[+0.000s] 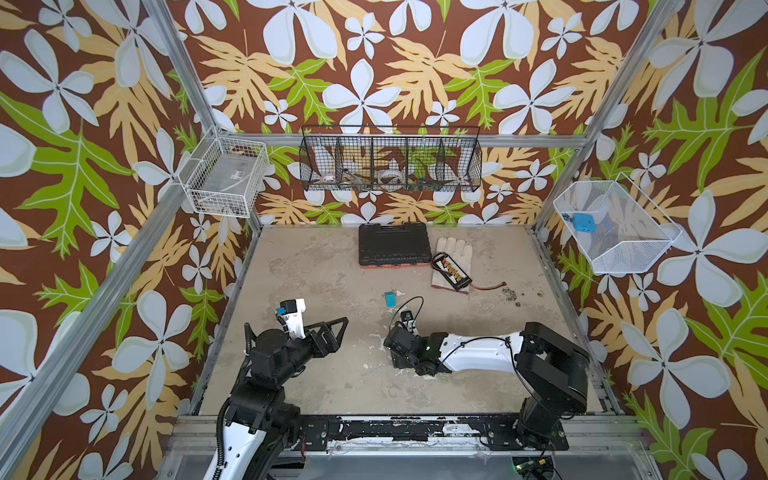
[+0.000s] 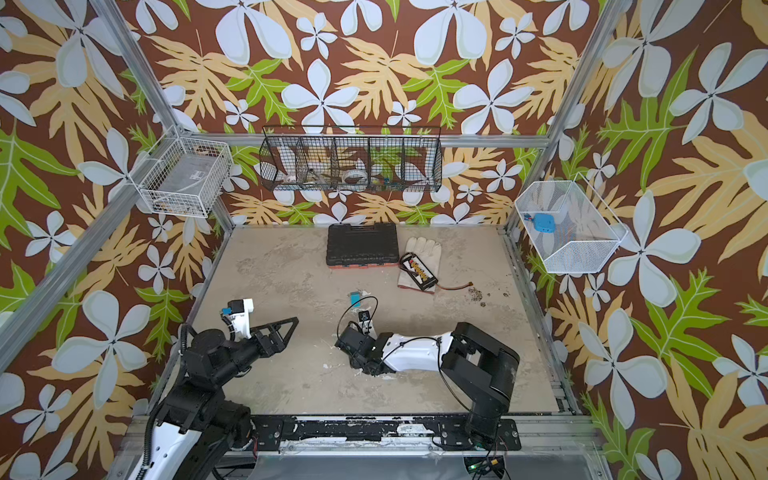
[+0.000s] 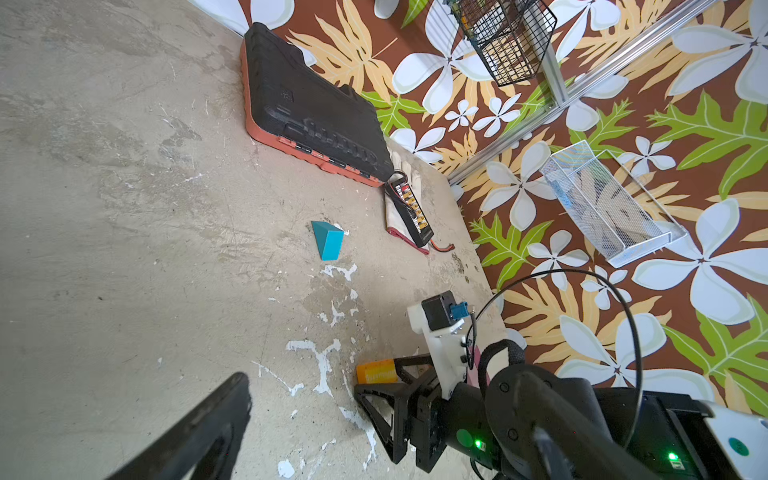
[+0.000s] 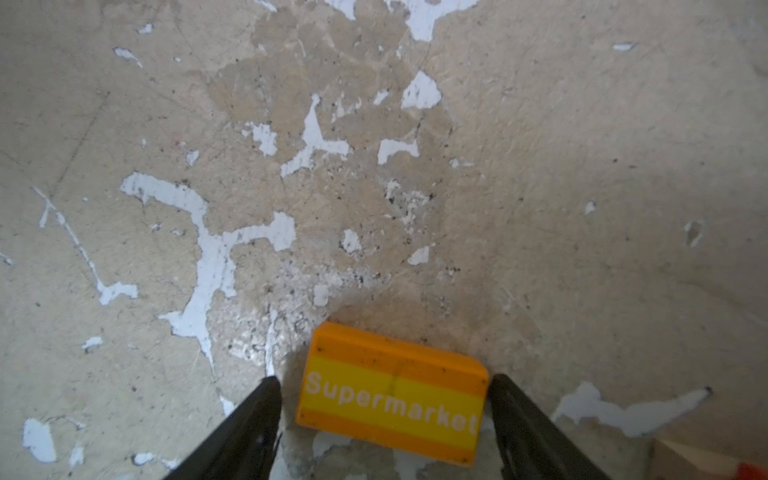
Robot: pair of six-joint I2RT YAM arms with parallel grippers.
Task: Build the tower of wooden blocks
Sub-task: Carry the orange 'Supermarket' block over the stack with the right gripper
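Orange block point(image 4: 390, 399), "Supermarket" in pale letters on a yellow band, lies flat on the table point(image 4: 582, 208) between the fingers point(image 4: 249, 424) of the right gripper point(image 4: 384, 379). Right jaws apart, straddling the block's short ends: on one side a sliver of table shows between finger and block, on the other the finger meets the block's corner. Not clamped; block rests on the table. At the corner of the right wrist view, just past the touching finger, are a tan piece point(image 4: 681, 459) and a red piece point(image 4: 752, 471), both cropped, shape not readable. In both top views the right arm point(image 1: 478, 353) reaches across the middle with its wrist low over the table, and the orange block is hidden under it. Teal block point(image 1: 390, 299), a wedge by the left wrist view, sits alone on the table just beyond the right wrist, towards the back wall. It is apart from the orange block and short of the case point(image 1: 394, 245). Blocks in view lie singly. Left gripper point(image 1: 336, 332) hangs over the left half of the table, pointing towards the right gripper, well apart from both blocks; jaws fully apart, nothing between them. Both of its fingers show in the left wrist view. Case lies flat by the back wall; beside it a glove point(image 1: 455, 249) with a battery point(image 1: 451, 272) across it, wire trailing onto the table. Table surface is worn, with white patches where the coating has flaked.
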